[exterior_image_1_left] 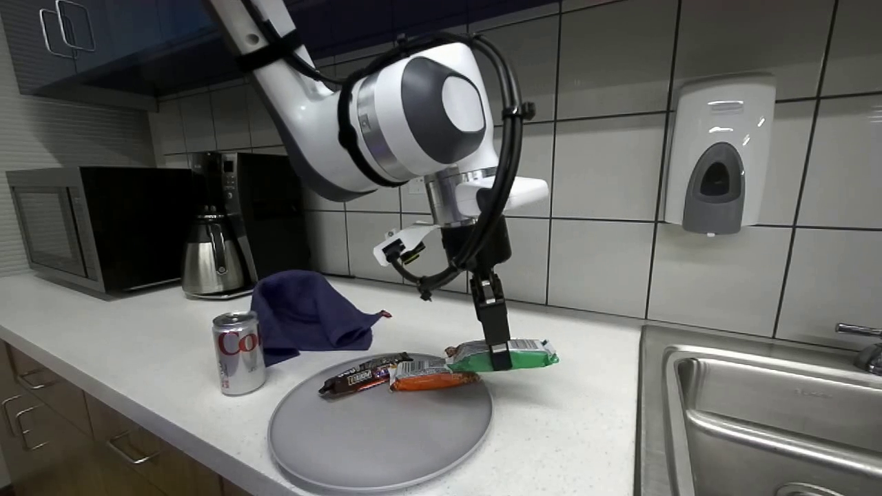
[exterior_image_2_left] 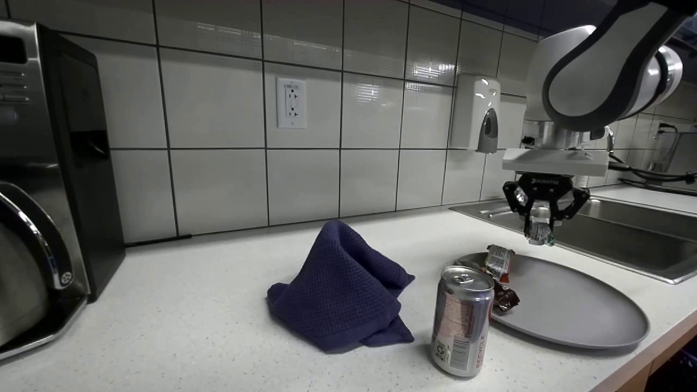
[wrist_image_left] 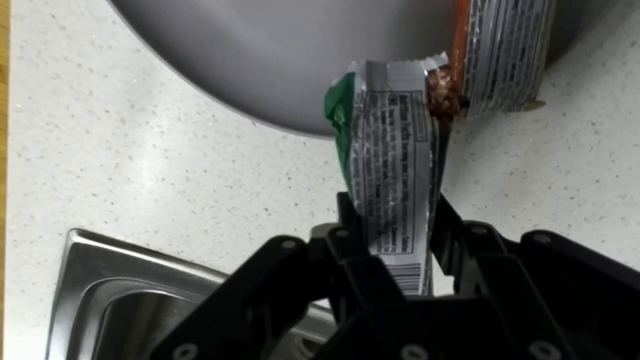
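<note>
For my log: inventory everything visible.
Round plate: 1, grey, white countertop
Green wrapped bar: 1, green-silver, gripped
Orange wrapped bar: 1, orange-silver, plate rim
Brown wrapped bar: 1+, brown, plate
Metal can: 1, silver, countertop
Crumpled cloth: 1, purple, countertop
Steel sink, faucet: 1 each, silver, countertop
Soap dispenser: 1, white, tiled wall
Outlet: 1+, white, wall
Coffee maker: 1, black-silver, countertop
Microwave: 1, black, countertop
Cabinets: several, blue above, brown below
Gripper: 1, black, midair
Arm: 1, white, overhead

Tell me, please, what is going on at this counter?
The robot's gripper is holding a green-wrapped snack bar above the counter, near the gray plate. An orange-wrapped bar and a brown-wrapped bar lie on the plate. A silver Coke can stands beside it, near a crumpled navy cloth.
</note>
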{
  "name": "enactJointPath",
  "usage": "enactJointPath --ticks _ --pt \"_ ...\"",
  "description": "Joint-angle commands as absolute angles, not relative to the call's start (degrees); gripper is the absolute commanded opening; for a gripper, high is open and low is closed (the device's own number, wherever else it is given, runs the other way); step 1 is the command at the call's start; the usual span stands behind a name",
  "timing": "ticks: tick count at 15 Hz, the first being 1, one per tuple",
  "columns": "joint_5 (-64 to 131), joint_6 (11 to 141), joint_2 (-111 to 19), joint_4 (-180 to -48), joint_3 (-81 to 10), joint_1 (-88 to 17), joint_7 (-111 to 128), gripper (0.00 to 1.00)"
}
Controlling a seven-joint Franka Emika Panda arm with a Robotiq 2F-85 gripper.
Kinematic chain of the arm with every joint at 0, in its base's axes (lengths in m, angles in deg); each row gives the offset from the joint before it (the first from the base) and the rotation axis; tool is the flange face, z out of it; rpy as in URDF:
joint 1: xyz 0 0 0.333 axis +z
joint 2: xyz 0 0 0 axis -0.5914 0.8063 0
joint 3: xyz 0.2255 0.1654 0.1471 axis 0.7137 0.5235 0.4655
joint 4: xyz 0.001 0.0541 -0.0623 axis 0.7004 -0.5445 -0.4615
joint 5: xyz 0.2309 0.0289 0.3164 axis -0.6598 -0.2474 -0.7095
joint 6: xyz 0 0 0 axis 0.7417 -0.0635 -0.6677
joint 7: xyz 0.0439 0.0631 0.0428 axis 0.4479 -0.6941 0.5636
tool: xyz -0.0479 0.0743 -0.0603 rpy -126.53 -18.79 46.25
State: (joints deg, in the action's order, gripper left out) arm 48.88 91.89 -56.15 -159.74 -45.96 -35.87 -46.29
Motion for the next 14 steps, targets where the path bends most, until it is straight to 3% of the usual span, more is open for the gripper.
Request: enactJointPath --ticks 1,14 --pt "51.4 92.0 -61.5 -165.2 -43.5 -36.7 -46.0 0.13" --pt "53.2 91.9 -62.9 -172.2 -38.8 -37.5 -46.3 0.13"
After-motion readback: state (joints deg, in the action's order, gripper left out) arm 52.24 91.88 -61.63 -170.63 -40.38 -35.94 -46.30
